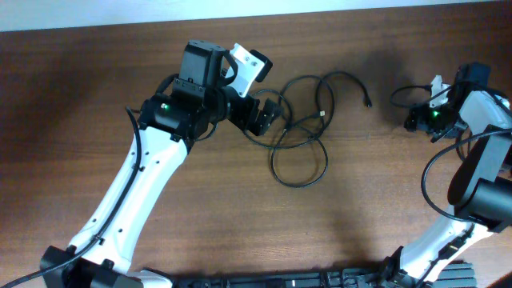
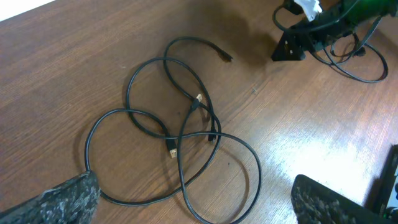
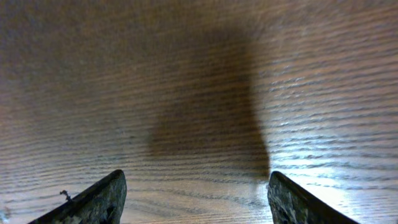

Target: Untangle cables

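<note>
Status: untangling not started, as far as I can judge. The cables point(image 2: 199, 102) lie in one knot mid-bench, a bit right of centre, with several loops crossing over each other. Nothing is pulled free and nothing is lifted.

Left gripper point(image 2: 196, 180): jaws at full spread, empty, hanging just beside the left edge of the knot. The nearest loops sit right under it in the wrist view. It isn't touching any cord that I can see.

Right gripper point(image 3: 196, 190): jaws fairly wide and empty, only bare bench point(image 1: 384, 208) and its own shadow below. It's far right, well apart from the knot.

Count:
- plug ends point(image 2: 227, 57): four visible. One is out on a free tail at the far right of the pile, three are buried near the crossing.
- Four ends suggest two cables, but I can't trace each run through the crossings, so that's a guess.
- two arms, two grippers, neither gripping.

Left to do is everything: pick a loop or the free tail, draw one cord clear of the other, and lay them apart.
</note>
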{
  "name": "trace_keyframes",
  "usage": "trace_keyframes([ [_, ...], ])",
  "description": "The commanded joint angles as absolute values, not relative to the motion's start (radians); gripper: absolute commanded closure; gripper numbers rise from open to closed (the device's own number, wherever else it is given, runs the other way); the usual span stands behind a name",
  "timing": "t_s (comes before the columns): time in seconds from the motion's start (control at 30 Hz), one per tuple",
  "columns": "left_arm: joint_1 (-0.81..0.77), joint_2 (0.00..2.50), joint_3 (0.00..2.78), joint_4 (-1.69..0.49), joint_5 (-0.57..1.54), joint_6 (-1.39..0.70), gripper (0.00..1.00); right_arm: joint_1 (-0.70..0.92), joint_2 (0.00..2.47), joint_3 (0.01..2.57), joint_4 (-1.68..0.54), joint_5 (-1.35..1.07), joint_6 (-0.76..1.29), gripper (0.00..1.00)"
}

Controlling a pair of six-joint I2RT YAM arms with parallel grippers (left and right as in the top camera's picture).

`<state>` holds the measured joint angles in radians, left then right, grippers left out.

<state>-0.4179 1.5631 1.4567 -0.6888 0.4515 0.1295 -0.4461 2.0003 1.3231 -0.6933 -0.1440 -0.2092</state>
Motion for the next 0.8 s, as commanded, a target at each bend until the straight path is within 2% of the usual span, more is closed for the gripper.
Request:
trace_keyframes([
  [0.0, -0.416, 1.541, 1.461, -0.686, 0.447, 0.117, 0.01, -0.445, 2.005, 1.307, -0.667, -0.094, -0.183, 0.3],
  [0.37, -0.416, 1.541, 1.461, -0.685, 0.447, 0.117, 0.01, -0.454, 2.021, 1.305, -0.621, 0.04, -0.175, 0.32],
  [0.6, -0.416, 1.541, 1.461, -0.685, 0.447, 0.117, 0.01, -0.544, 2.1, 1.305, -0.624, 0.038, -0.14, 0.32],
  [0.77, -0.416, 1.541, 1.461, -0.685, 0.447, 0.117, 0.01, -0.628, 2.102, 1.305, -0.624, 0.039, -0.114, 0.25],
])
